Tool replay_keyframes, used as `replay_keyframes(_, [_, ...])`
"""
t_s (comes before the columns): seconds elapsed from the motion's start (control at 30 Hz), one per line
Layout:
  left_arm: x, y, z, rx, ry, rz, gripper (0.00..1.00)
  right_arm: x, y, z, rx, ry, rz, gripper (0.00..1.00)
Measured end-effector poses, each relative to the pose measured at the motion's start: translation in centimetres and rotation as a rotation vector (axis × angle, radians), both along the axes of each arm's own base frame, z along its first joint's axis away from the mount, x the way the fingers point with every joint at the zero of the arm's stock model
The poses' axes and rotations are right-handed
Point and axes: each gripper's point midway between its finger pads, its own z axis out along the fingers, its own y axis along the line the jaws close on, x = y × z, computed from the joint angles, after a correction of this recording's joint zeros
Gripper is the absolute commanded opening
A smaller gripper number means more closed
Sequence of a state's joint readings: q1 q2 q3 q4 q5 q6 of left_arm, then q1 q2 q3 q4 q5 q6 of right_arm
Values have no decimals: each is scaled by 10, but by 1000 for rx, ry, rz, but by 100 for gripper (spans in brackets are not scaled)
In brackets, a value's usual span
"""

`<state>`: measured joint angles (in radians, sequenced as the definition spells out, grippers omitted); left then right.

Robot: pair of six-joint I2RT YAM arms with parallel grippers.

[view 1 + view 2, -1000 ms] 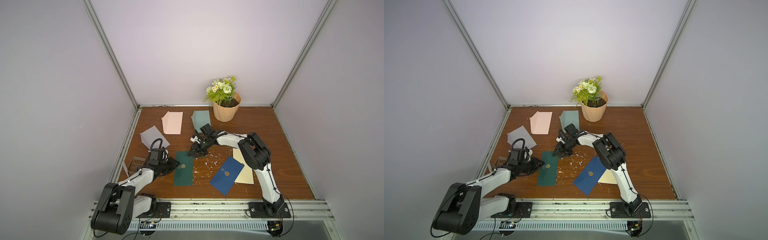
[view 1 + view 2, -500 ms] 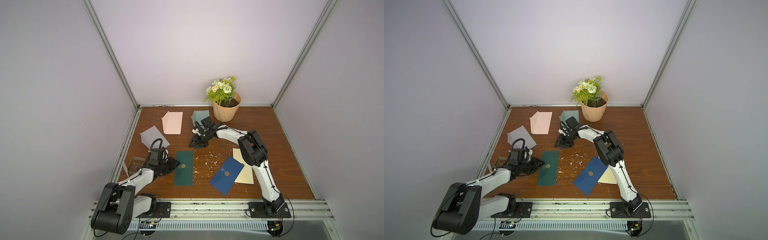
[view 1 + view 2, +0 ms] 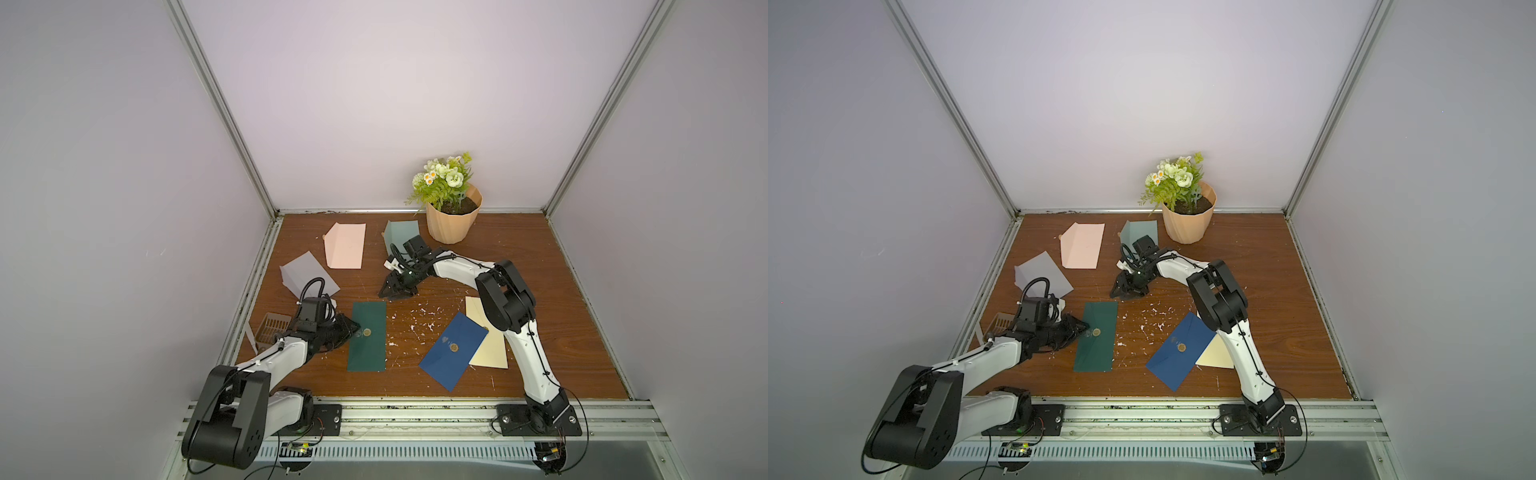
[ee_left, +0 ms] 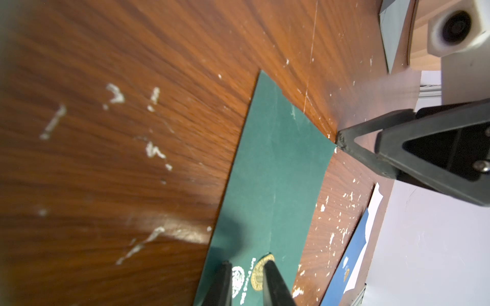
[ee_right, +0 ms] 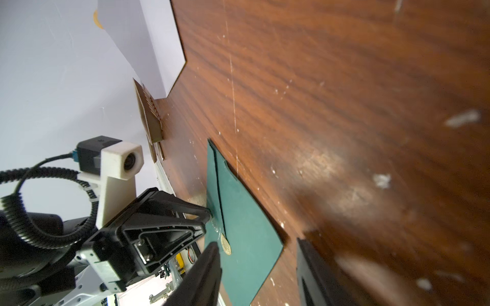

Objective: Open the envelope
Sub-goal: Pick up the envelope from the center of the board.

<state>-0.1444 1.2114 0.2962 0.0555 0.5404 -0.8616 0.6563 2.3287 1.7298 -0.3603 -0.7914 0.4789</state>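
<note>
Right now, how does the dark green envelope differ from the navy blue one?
The green envelope lies straight front to back; the blue envelope lies diagonally. The green envelope lies alone; the blue envelope overlaps a cream envelope. The left gripper is at the green envelope's gold seal; no gripper is near the blue envelope. Both lie flat, each closed by such a seal.

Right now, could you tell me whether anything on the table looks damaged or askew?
White flecks litter the wooden table between the dark green envelope and the blue envelope, like chipped finish or scraps. The blue envelope lies skewed, overlapping a cream envelope.
</note>
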Motion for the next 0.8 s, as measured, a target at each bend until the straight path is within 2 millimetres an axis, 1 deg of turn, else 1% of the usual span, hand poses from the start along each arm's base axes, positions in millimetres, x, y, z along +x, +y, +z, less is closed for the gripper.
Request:
replay_keyframes(0.37, [3,-3,-1,-14,-9,-11,25,-28,15,2,119,83,66,52])
replay_keyframes(0.57, [6,-6,-1,-25,-15,-22,25,-39,20,3,169,126,84,49])
replay_keyframes(0.63, [7,-6,-1,-28,-15,-24,24,-42,22,3,167,125,89,45])
replay_keyframes(0.67, [7,-7,-1,-30,-15,-25,24,-45,23,3,163,129,90,40])
replay_keyframes(0.73, [8,-7,0,-31,-15,-26,24,-51,25,1,146,128,88,25])
replay_keyframes(0.8, [8,-7,0,-32,-16,-26,24,-59,27,-3,122,134,83,8])
